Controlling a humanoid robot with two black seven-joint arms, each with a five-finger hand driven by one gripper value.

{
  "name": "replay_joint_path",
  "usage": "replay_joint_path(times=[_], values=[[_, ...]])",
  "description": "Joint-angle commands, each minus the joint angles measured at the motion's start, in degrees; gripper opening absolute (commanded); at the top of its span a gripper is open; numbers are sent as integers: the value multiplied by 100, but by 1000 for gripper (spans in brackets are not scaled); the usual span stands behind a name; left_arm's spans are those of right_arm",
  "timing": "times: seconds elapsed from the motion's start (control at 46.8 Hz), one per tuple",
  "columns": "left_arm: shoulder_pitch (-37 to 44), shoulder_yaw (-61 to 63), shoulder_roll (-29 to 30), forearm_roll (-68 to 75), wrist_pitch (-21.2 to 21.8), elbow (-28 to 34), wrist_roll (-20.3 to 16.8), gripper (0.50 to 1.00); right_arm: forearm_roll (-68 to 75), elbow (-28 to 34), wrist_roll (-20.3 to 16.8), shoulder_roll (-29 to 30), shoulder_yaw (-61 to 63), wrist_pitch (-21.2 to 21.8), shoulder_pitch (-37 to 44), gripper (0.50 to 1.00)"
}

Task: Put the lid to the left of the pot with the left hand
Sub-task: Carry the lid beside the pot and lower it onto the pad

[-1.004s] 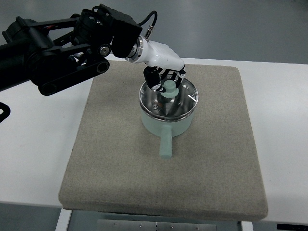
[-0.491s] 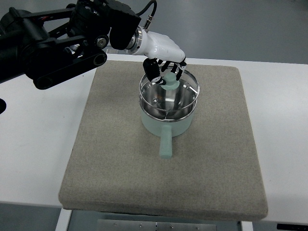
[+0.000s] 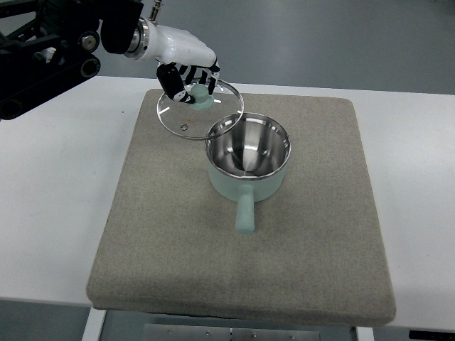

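The left hand (image 3: 190, 79) pinches the lid (image 3: 200, 108) by its knob, off the pot (image 3: 248, 163) and held just up and left of it; setting it down remains.

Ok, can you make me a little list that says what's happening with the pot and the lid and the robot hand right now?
lid: glass lid with a green knob, off the pot, in the air, tilted, up and left of it
pot: mint-green pot, open, shiny and empty inside, handle pointing toward the camera
left hand: left hand gripping the knob from above
mat: grey mat under the pot
table: white table
task step: lid not set down yet
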Motion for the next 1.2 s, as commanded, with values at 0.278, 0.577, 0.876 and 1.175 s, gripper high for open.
replay_joint_path(times=[0.278, 0.577, 0.876, 1.175], values=[[635, 21, 372, 34, 652, 304, -2, 500, 0, 7, 0, 0, -7, 0, -1, 924], [1057, 82, 284, 78, 1206, 858, -19, 500, 0, -2, 0, 0, -7, 0, -1, 924], [1347, 100, -172, 86, 1417, 1377, -142, 500, 0, -2, 0, 0, 2, 0, -1, 924], [1532, 100, -454, 86, 1628, 1825, -142, 500, 0, 6, 0, 0, -7, 0, -1, 924]])
